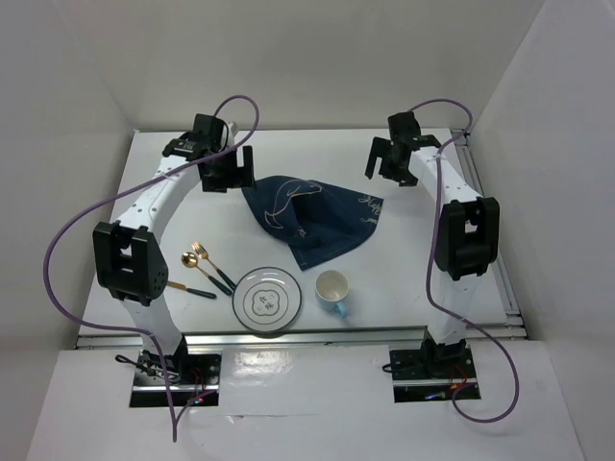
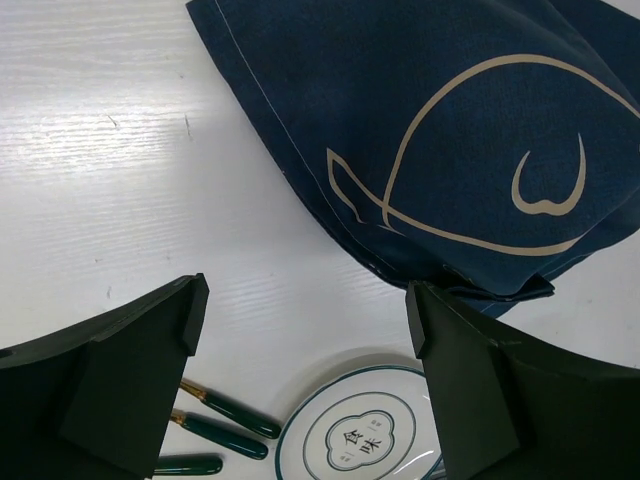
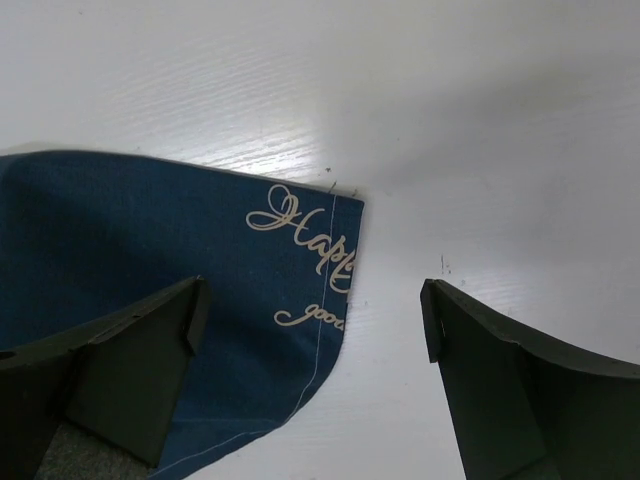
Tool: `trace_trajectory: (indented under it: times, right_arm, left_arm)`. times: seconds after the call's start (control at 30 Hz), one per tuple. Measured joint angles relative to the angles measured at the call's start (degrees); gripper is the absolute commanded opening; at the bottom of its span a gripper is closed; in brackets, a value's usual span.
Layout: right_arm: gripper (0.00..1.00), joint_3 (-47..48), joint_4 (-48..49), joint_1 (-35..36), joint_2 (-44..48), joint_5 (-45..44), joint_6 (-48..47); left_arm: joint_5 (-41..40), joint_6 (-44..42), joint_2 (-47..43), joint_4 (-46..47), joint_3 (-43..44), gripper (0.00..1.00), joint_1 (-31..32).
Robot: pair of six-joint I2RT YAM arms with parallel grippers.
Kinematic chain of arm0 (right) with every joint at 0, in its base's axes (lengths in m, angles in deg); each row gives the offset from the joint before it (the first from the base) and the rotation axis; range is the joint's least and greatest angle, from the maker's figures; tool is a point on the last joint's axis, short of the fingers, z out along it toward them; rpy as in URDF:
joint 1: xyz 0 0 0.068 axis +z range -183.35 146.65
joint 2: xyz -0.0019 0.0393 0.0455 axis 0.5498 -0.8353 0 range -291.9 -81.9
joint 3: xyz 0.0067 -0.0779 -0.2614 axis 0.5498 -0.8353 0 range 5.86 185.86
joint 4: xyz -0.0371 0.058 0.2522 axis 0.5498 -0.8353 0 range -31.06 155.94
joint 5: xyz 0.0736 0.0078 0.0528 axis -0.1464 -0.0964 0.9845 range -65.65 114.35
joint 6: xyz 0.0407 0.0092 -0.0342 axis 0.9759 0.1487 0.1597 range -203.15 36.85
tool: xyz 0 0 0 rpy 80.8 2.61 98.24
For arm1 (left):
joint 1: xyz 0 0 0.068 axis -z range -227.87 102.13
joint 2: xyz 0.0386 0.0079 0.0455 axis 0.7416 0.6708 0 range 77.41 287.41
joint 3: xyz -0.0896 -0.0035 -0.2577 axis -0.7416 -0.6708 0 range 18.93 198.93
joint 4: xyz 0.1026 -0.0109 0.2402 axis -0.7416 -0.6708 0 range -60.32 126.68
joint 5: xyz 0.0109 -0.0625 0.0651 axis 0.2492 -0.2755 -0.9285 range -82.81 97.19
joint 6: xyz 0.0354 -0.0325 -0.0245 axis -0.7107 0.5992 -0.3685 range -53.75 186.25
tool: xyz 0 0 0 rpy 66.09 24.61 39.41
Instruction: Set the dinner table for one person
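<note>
The white dinner table (image 1: 173, 206) holds a crumpled navy placemat (image 1: 312, 219) with a fish drawing at its middle. A white plate (image 1: 265, 300) with a green rim lies at the front, a pale blue cup (image 1: 333, 290) to its right, and gold cutlery with dark green handles (image 1: 207, 269) to its left. My left gripper (image 1: 227, 171) is open and empty, hovering above the placemat's far left corner (image 2: 420, 130). My right gripper (image 1: 387, 159) is open and empty, hovering above the placemat's far right corner (image 3: 300, 260). The plate (image 2: 365, 435) and cutlery handles (image 2: 225, 420) show in the left wrist view.
White walls enclose the table on three sides. Metal rails (image 1: 485, 226) run along the right and front edges. Purple cables (image 1: 58, 259) loop beside both arms. Bare tabletop lies behind the placemat and at the far left.
</note>
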Motion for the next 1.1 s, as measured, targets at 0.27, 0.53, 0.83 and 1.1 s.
trace_trajectory:
  times: [0.27,0.53,0.83,1.1]
  right_arm:
    - [1.0,-0.4,0.0,-0.3,-0.1,0.1,1.6]
    - [0.95,-6.2,3.8,-4.4,0.6,7.7,2.2]
    - [0.95,1.5,4.4,-5.5,-7.3,15.6,-0.8]
    - [0.85,3.5,4.4,-5.9,-12.1,18.4,-4.0]
  left_arm:
    - [0.0,0.1,0.0,-0.4,0.0,1.0,0.0]
    - [-1.0,1.6,3.0,-1.0,1.4,1.0,0.0]
    - [-1.3,7.1,18.7,-2.9,13.9,1.0,-1.6]
    - [-1.7,10.7,31.4,-5.9,26.5,1.0,-4.6]
